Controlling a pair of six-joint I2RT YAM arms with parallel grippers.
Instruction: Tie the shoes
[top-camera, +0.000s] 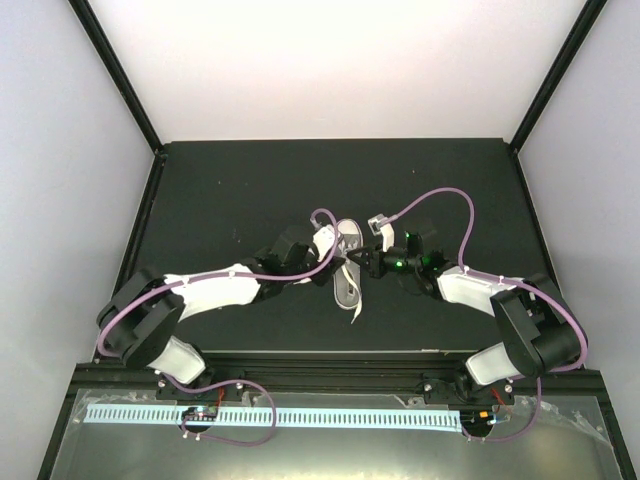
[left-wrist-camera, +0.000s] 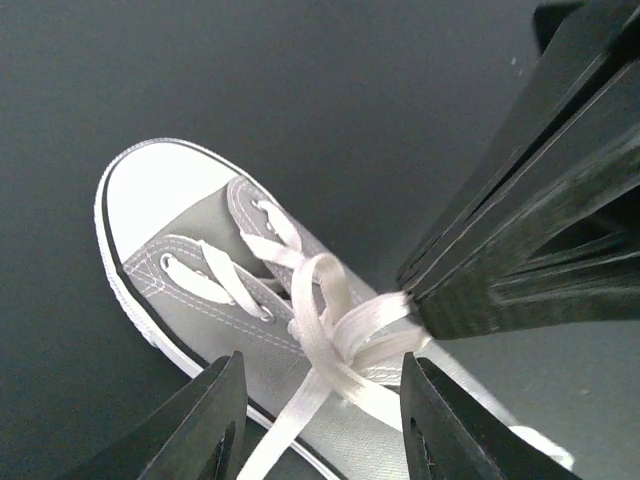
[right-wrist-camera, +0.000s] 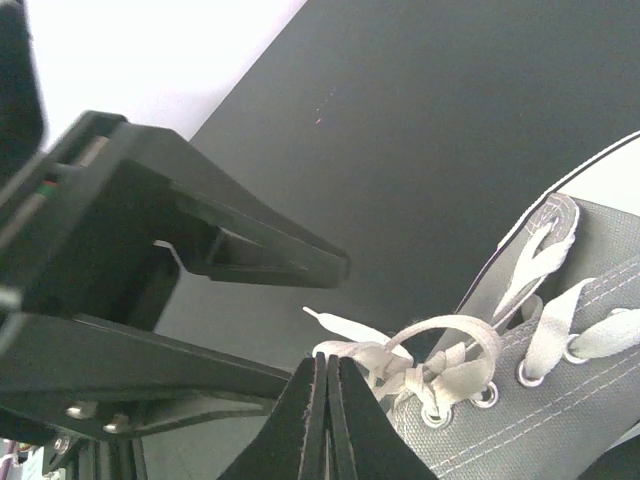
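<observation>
1. The sneaker (top-camera: 347, 268) is laid on the table (top-camera: 220, 200), toe towards the far edge.
2. Its laces (right-wrist-camera: 440, 335) are pinched by the closed tips of the right gripper (right-wrist-camera: 326, 362).
3. The knot (left-wrist-camera: 345, 335) is straddled by the spread fingers of the left gripper (left-wrist-camera: 322, 360).

surface: dark matte table (top-camera: 220, 190), white walls behind and at both sides | lying on it: one grey sneaker (top-camera: 347, 270), white toe cap, sole down, near the middle | laces (left-wrist-camera: 335, 330): white, bunched over the eyelets
</observation>
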